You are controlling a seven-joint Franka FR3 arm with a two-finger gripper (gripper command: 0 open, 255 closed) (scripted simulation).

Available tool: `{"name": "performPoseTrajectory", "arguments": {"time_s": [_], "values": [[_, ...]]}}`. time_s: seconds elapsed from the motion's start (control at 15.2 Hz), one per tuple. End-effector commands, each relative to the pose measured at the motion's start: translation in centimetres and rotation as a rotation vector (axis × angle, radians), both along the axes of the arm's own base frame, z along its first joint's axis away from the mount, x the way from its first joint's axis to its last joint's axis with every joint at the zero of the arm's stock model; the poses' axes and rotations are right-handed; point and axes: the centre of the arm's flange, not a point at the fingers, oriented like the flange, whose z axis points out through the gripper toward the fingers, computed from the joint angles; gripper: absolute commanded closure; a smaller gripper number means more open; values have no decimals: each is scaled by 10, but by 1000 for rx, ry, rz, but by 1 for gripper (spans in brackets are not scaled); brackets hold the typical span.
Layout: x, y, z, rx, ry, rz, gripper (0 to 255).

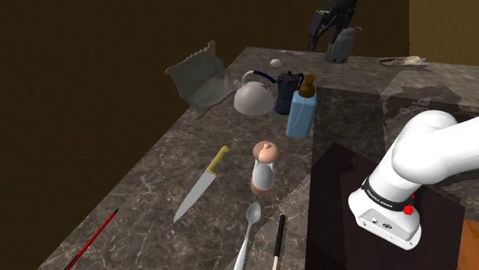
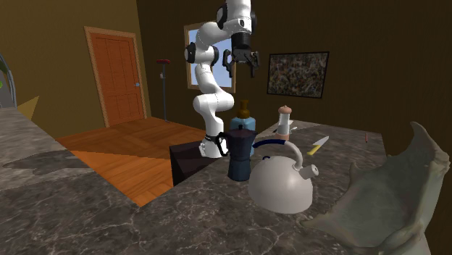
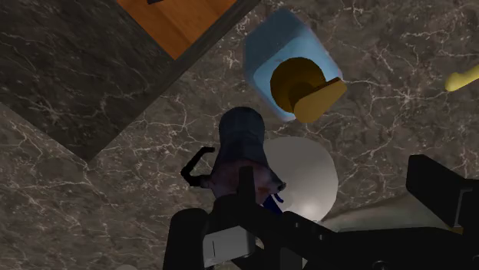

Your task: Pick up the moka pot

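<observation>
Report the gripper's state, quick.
Black two-finger gripper: jaws open, holding nothing, well above the dark blue moka pot.

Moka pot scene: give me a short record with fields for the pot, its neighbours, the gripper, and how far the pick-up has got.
moka pot: dark blue, upright on the marble counter
neighbours: white kettle close on the shoulder view's left; blue pump bottle close on its right
gripper: open, high above the pot, holding nothing
pick-up: not yet grasped
also on counter: knife, spoon
</observation>
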Motion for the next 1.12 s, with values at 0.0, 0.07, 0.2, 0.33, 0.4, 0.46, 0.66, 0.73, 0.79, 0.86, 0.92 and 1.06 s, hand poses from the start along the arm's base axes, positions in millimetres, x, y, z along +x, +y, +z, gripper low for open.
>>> {"name": "performPoseTrajectory", "arguments": {"time_s": [0.0,0.07,0.2,0.33,0.4,0.46,0.66,0.73,0.79,0.86,0.92,1.06], "values": [[0,0,0,0,0,0,0],[12,-7,-6,6,16,-1,0],[37,-21,-18,19,49,-4,0],[61,-35,-31,32,81,-7,0],[72,-42,-38,38,97,-9,0],[84,-49,-45,44,113,-10,0],[118,-69,-67,63,162,-15,0],[129,-76,-75,69,178,-16,0],[140,-83,-84,76,194,-18,0],[151,-89,-92,82,210,-19,0],[162,-96,-101,88,226,-21,0],[169,-100,-112,92,237,-22,0]]}}
